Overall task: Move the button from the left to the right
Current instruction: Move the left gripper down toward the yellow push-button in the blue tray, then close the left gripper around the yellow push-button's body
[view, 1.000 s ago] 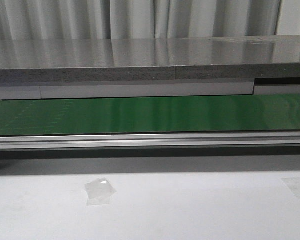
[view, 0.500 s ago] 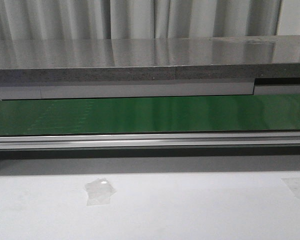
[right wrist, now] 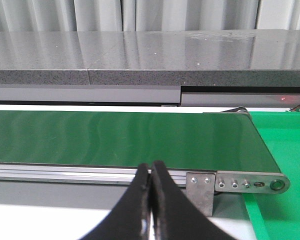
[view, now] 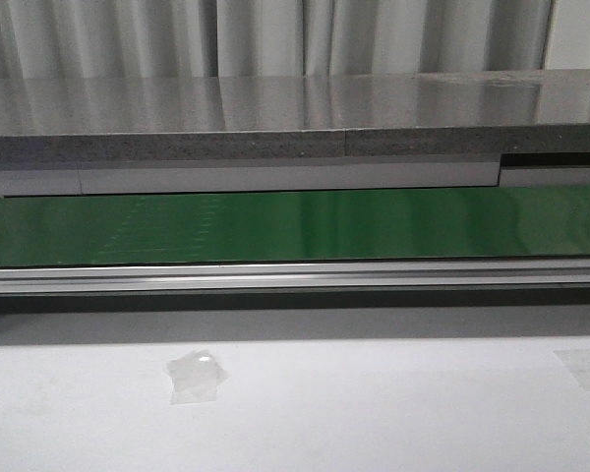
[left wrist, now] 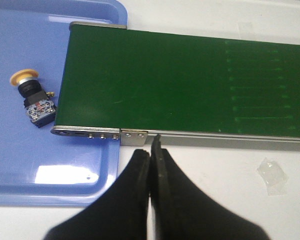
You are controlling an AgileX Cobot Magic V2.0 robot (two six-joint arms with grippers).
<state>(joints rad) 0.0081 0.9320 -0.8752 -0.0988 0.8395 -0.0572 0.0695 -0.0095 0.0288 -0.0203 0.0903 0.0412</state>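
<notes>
Here the black left gripper (left wrist: 151,150) and black right gripper (right wrist: 151,172) are both pinched closed, empty. Beyond the left one, the small orange-capped button (left wrist: 32,96) lies on the blue plastic tray (left wrist: 20,165) beside the green conveyor belt (left wrist: 190,85). Reaching without opening would knock it aside.

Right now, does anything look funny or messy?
Only a little: the button lies tipped on its side in the blue tray, and a crinkled scrap of clear tape is on the white table.
</notes>
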